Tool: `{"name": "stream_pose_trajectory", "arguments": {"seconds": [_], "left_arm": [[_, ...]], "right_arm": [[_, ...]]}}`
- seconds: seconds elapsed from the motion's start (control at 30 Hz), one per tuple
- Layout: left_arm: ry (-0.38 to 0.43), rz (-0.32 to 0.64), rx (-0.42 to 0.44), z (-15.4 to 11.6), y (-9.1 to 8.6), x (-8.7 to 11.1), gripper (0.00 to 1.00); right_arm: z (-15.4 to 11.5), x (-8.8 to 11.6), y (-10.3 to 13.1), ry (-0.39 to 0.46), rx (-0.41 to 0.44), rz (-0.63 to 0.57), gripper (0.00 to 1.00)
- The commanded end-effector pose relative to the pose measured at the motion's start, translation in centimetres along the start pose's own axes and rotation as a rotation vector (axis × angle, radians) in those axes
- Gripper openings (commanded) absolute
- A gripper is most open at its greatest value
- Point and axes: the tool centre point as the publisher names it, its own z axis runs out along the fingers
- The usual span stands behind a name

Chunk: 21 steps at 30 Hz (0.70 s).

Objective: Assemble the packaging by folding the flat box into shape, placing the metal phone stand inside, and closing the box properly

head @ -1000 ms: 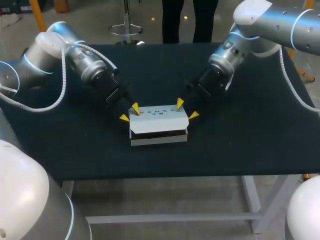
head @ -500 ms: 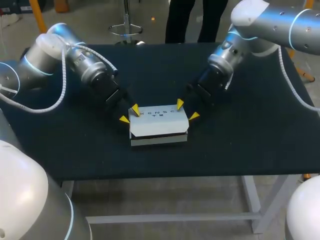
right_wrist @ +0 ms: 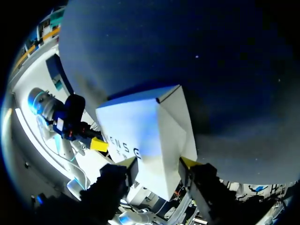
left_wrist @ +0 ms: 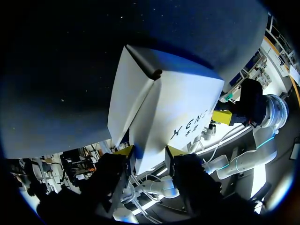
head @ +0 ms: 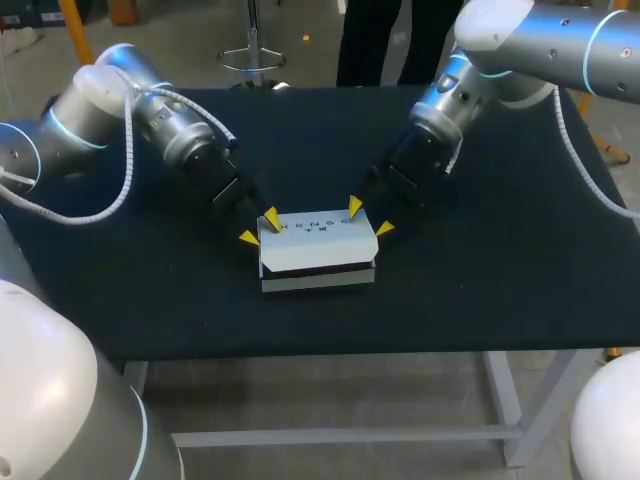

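Both pincers (head: 259, 227) (head: 369, 218) astride box (head: 318, 245) corners

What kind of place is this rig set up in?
Most likely a robotics lab workbench rather than a packing line. It shows a plain dark table and two robot arms, with the left gripper and right gripper at two corners of a single white box.

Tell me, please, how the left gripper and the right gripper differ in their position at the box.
The left gripper straddles the far left corner of the white box; the right gripper straddles its far right corner. The left gripper slants in from the left, the right gripper from the right. Both are open, a corner between their yellow tips.
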Motion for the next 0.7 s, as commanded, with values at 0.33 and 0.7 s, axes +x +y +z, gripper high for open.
{"name": "stream_pose_trajectory", "arguments": {"seconds": [0.33,0.7], "left_arm": [[-0.015,-0.005,0.0,-0.06,0.08,0.61,0.44],[-0.026,-0.01,0.005,-0.16,0.32,1.03,0.44]], "right_arm": [[0.38,0.76,-1.16,0.005,-0.074,0.017,0.59],[0.19,0.93,-0.96,0.035,-0.049,0.047,0.55]]}}
